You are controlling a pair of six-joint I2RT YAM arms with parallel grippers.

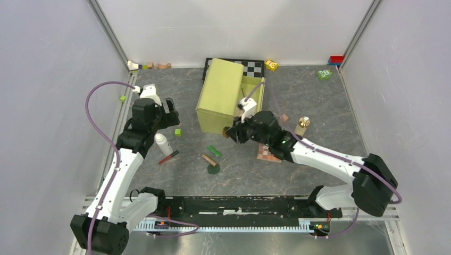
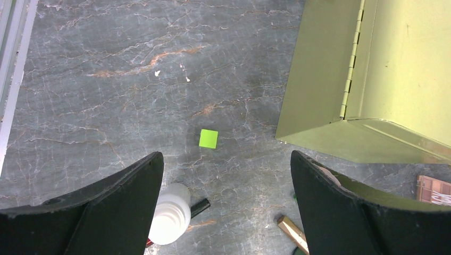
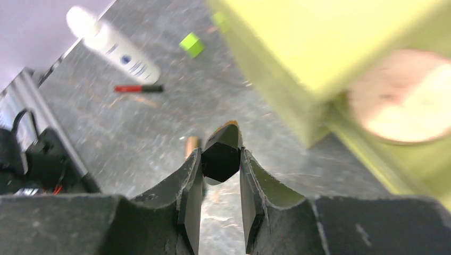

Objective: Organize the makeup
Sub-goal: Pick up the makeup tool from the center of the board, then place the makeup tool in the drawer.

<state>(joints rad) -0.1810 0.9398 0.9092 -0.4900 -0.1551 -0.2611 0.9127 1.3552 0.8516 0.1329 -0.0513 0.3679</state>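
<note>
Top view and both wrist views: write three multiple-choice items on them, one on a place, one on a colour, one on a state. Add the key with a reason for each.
1. The white bottle stands:
A. inside a box
B. on a chequered board
C. on the table near the left gripper

2. The small cube ahead of the left gripper is:
A. red
B. green
C. blue

3. The right gripper is:
A. shut on a small black item
B. wide open and empty
C. out of view

Key:
1 C, the top view shows it standing on the table beside the left gripper.
2 B, it is bright green in the left wrist view.
3 A, the right wrist view shows the item pinched between both fingers.
</note>
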